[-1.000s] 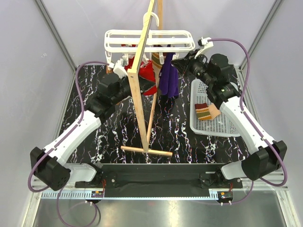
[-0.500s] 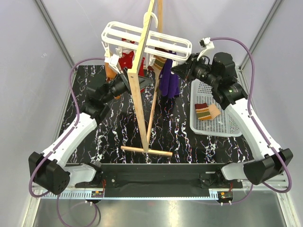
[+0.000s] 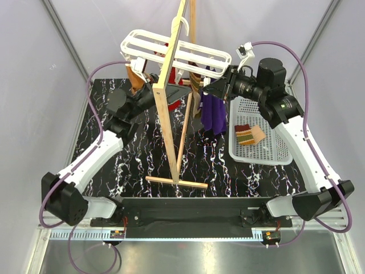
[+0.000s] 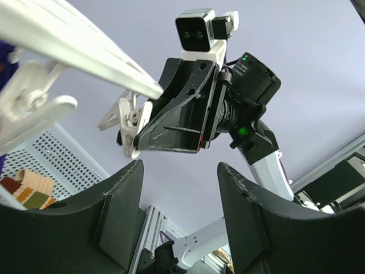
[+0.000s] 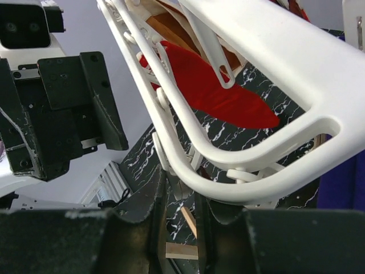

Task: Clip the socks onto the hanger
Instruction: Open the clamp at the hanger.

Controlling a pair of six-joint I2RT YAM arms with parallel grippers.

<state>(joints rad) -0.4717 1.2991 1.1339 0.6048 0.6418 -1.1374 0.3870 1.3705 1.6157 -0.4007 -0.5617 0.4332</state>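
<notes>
Robot lab cell, plain grey walls [image 3: 28, 114], aluminium frame posts [image 3: 67, 43]

Top: you look down from behind the bases, whole table [image 3: 228, 165] framed
Left wrist: aimed up, close under hanger [image 4: 74, 48], right arm [image 4: 251, 85] at 1 o'clock
Right wrist: tight above hanger, left arm [image 5: 51, 114] at 9 o'clock
Shared: hanger, all three

Pale walls [image 3: 34, 85] — black marbled table [image 3: 228, 165]
</notes>
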